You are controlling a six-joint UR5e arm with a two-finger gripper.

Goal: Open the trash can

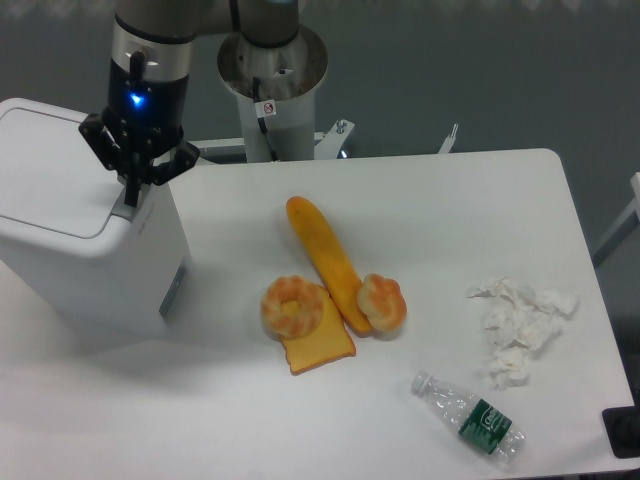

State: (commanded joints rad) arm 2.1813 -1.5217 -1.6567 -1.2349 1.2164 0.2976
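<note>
White trash can (80, 240), lid shut.
</note>
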